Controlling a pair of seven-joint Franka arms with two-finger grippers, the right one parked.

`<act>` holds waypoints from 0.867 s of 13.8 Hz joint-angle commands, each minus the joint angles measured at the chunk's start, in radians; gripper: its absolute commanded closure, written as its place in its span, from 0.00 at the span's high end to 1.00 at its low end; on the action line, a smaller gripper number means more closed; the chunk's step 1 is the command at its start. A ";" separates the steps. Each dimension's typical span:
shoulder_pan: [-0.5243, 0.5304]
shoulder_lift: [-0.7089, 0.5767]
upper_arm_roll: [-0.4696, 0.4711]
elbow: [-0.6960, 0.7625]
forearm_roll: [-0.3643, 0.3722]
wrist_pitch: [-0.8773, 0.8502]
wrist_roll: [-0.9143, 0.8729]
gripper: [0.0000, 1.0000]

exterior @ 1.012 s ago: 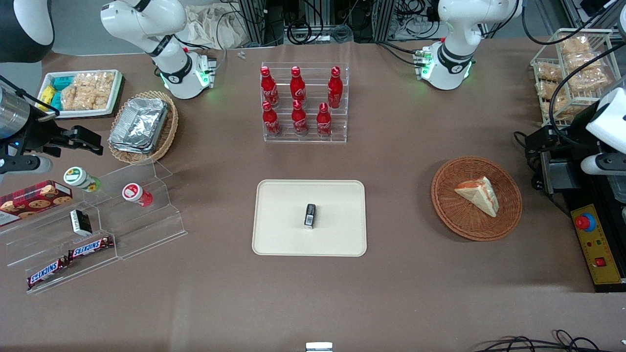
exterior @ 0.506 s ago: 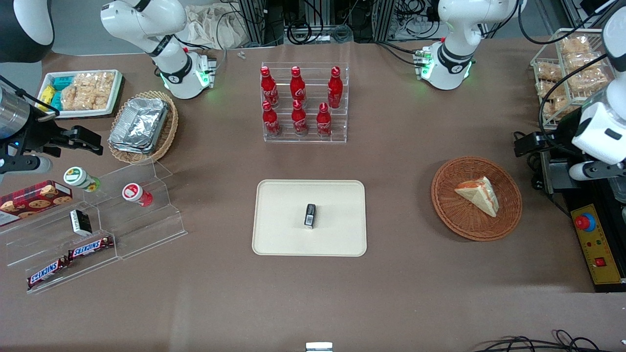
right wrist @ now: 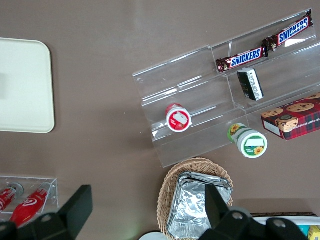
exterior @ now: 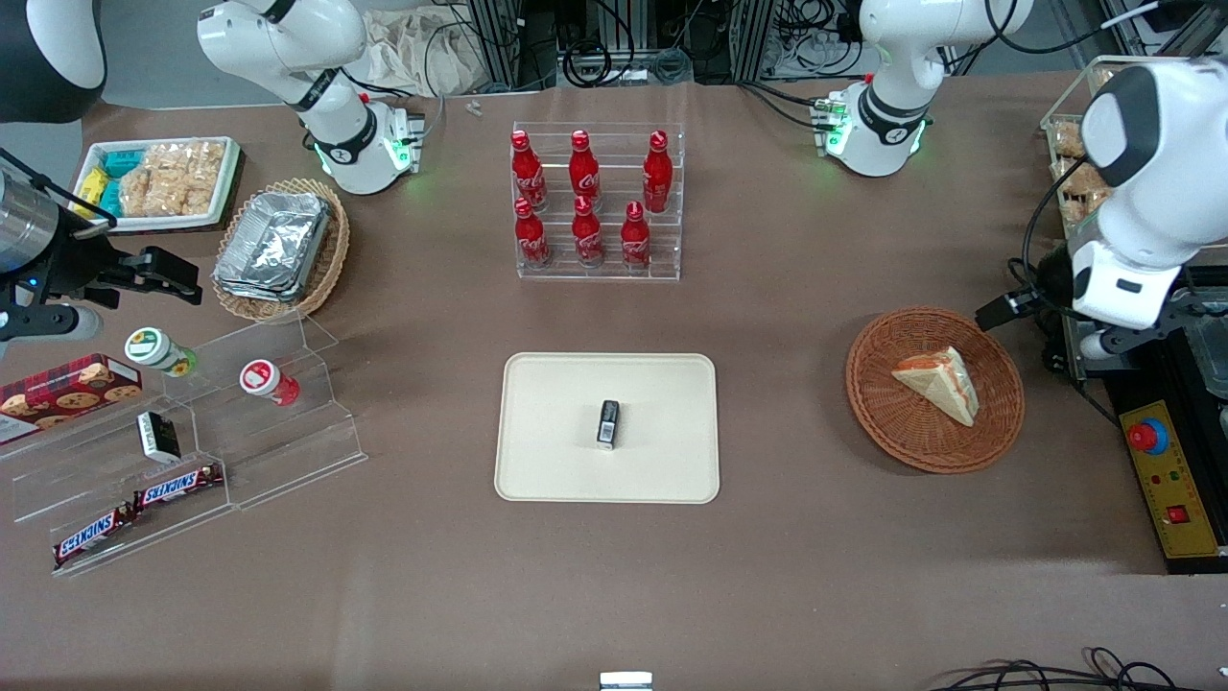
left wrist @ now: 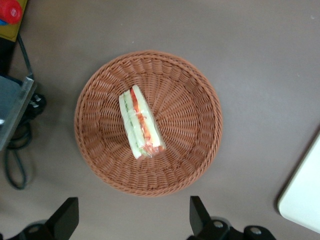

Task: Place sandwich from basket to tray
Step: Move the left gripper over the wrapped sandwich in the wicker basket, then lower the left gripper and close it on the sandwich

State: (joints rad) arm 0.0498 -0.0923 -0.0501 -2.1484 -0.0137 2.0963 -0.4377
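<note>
Sandwich (left wrist: 140,124), a triangular wedge of pale white bread with red-orange filling layers, lies in the round, shallow, reddish-brown wicker basket (left wrist: 195,100), on its side, near the middle of the weave. Nothing lifted yet.

Left arm's gripper (left wrist: 131,220) hangs high above the basket, a little off its centre; the two dark fingers (left wrist: 198,214) stand wide apart, gripping nothing. Judgement: task at its opening, approach only. Descent, grasp, carry and release all remain.

Flat cream-beige rectangular tray (exterior: 606,427) with rounded corners sits mid-table, well apart from the basket, toward the parked arm's end relative to it. A small black-and-white packet (exterior: 607,423) stands on its middle; bare tray all round it for a landing.

Surface: matte brown table covering (exterior: 787,576), uncluttered between basket and tray. Red bottles on a clear acrylic rack (exterior: 597,202) stand farther from the front camera than the tray. A paler wicker basket of foil containers (exterior: 280,248) and stepped clear shelves with snack bars (exterior: 182,441) lie toward the parked arm's end. A yellow control box with red button (exterior: 1168,477) sits near the basket at the working arm's end.
</note>
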 commanded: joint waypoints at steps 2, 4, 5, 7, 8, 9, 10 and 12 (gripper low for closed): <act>0.005 0.038 -0.005 -0.080 -0.006 0.120 -0.142 1.00; 0.005 0.103 -0.005 -0.080 -0.006 0.149 -0.159 1.00; 0.005 0.130 -0.005 -0.084 -0.006 0.180 -0.168 1.00; 0.005 0.184 -0.005 -0.096 -0.005 0.238 -0.203 1.00; 0.005 0.213 -0.004 -0.099 -0.005 0.263 -0.207 1.00; 0.007 0.238 -0.004 -0.102 -0.003 0.287 -0.207 1.00; 0.010 0.261 -0.004 -0.105 -0.003 0.315 -0.207 1.00; 0.012 0.313 -0.002 -0.105 -0.003 0.358 -0.207 1.00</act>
State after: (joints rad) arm 0.0525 0.1909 -0.0484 -2.2361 -0.0170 2.4001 -0.6255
